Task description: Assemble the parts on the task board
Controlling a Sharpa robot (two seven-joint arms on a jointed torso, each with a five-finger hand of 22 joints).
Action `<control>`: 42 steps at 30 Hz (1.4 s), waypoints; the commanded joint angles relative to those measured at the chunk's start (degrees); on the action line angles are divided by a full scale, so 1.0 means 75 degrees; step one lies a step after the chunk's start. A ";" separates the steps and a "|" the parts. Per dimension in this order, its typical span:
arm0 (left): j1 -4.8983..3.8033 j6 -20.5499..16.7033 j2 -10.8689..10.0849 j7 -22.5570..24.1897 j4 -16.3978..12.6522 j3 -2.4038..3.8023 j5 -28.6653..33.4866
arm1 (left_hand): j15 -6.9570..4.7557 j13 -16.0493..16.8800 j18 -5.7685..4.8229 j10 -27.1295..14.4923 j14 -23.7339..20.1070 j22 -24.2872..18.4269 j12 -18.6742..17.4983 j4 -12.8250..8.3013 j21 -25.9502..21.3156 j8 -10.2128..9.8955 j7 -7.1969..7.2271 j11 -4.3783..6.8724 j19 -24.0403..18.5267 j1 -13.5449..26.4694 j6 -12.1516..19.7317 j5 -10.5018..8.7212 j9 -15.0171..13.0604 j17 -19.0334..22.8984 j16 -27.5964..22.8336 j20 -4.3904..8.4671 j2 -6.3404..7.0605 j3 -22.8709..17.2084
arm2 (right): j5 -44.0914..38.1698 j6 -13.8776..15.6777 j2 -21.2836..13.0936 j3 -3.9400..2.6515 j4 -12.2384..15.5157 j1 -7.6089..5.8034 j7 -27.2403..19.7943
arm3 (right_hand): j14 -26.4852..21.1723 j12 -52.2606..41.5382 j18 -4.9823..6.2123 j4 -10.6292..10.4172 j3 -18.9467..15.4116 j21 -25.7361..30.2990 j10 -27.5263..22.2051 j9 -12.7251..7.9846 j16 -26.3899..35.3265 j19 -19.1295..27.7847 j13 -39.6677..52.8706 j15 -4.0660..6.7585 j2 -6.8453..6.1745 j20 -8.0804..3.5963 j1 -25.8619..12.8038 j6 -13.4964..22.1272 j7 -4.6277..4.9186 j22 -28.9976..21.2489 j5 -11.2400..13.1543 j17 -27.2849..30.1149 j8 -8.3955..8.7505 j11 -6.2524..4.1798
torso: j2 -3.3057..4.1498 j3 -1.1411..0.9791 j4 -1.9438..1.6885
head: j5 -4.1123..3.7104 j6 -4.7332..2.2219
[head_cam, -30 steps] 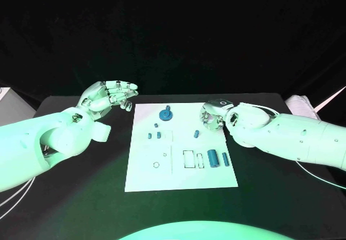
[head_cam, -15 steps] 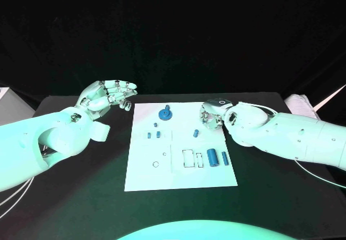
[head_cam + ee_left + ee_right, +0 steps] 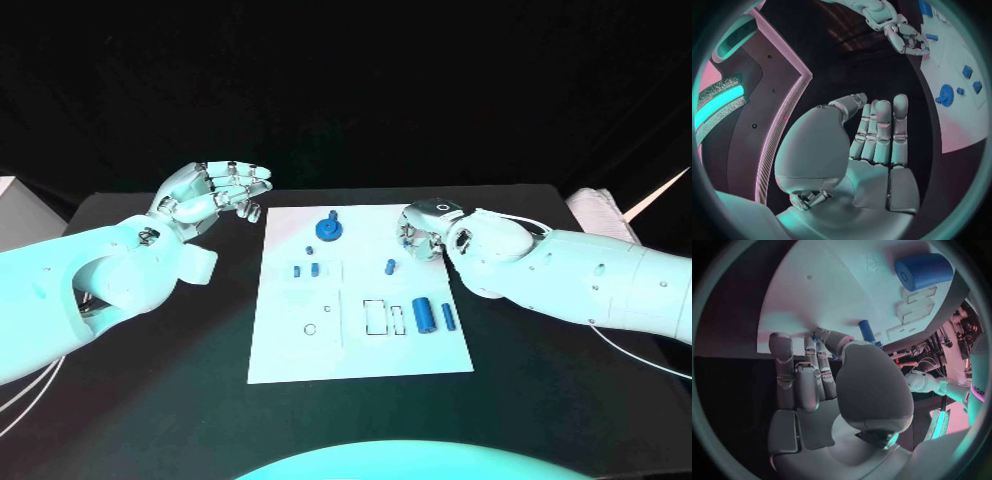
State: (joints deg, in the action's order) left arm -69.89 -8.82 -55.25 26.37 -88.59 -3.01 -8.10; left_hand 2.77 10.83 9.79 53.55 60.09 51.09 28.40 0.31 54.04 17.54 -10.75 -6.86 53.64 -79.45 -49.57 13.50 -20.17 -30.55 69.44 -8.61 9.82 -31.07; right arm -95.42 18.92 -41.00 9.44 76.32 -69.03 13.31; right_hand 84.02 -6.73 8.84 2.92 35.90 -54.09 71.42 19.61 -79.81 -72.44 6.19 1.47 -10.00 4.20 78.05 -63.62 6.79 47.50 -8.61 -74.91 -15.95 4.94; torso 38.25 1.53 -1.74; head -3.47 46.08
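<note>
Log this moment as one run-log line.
left hand: open, raised beside task board | right hand: holding small blue piece, fingers at board's far right edge | large blue cylinder: lying on board | stage: one part held

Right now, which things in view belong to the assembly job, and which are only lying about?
Belong to the job:
- task board
- blue disc with a knob
- large blue cylinder
- thin blue rod
- small blue peg
- pair of small blue pieces

Lying about:
- pale object at the table's right edge
</note>
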 commanded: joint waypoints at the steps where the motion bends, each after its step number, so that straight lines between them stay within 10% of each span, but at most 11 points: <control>1: 0.0008 0.0136 0.0014 0.0033 0.0015 0.0009 -0.0043 | 0.0004 0.0006 0.0107 0.0017 -0.0034 -0.0009 0.0038 -0.0016 -0.0038 0.0047 -0.0017 -0.0016 -0.0025 -0.0051 0.0062 0.0047 -0.0002 0.0009 -0.0047 0.0024 0.0004 -0.0015 | -0.0039 0.0304 -0.0086 -0.0004 0.0097 0.0003 0.0125 | 0.0470 0.0028 -0.0073 0.0009 0.0029 -0.0049 0.0365 0.0007 -0.0042 -0.0011 0.0214 0.0055 0.0093 -0.0050 0.0014 -0.0063 -0.0008 0.0010 0.0030 -0.0204 -0.0044 -0.0298 | -0.0013 0.0004 -0.0012 | -0.0009 -0.0024; 23: 0.0008 0.0248 0.0098 0.0034 0.0263 0.0008 -0.0118 | 0.0008 -0.0019 0.0111 -0.0022 -0.0046 0.0022 0.0006 -0.0157 0.0011 0.0019 -0.0041 -0.0040 -0.0027 -0.0096 0.0092 0.0313 0.0030 0.0063 -0.0121 0.0047 0.0024 -0.0248 | 0.0607 0.0553 -0.0864 -0.0157 0.1500 -0.0345 0.0067 | 0.0478 0.0049 -0.0086 0.0042 0.0071 -0.0123 0.0379 0.0032 -0.0078 -0.0034 0.0221 0.0059 0.0091 -0.0055 0.0013 -0.0059 -0.0011 0.0103 0.0051 -0.0242 -0.0046 -0.0302 | -0.0013 -0.0016 0.0030 | 0.0015 -0.0146; 42: 0.0008 0.0280 0.0332 0.0039 0.0406 0.0007 -0.0045 | 0.0012 -0.0022 0.0107 -0.0028 -0.0046 0.0036 0.0003 -0.0165 0.0027 0.0009 -0.0045 -0.0046 -0.0030 -0.0068 0.0106 0.0324 0.0038 0.0069 -0.0128 0.0046 0.0044 -0.0269 | 0.0168 0.0444 -0.0083 -0.0004 0.2477 0.0071 -0.0067 | 0.0482 0.0065 -0.0088 0.0064 0.0100 -0.0139 0.0383 0.0045 -0.0094 -0.0031 0.0226 0.0059 0.0089 -0.0058 0.0011 -0.0043 -0.0006 0.0124 0.0030 -0.0255 -0.0040 -0.0298 | -0.0050 -0.0001 0.0021 | 0.0618 -0.0055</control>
State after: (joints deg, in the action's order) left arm -69.88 -7.70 -52.97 26.30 -85.53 -3.01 -8.65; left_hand 2.77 10.74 9.74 53.55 60.10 51.30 28.40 -1.03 54.05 17.53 -11.16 -6.86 53.64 -79.68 -49.16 15.66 -19.94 -30.10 68.76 -8.61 10.05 -32.74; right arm -91.86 22.66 -41.93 9.34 94.92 -68.81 13.53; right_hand 84.03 -6.13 8.85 3.48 36.28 -54.93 71.57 19.92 -80.26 -72.66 6.20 1.44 -9.81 4.00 78.27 -63.59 6.81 48.38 -8.24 -74.94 -15.89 5.10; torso 37.88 1.49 -1.54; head 0.62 45.53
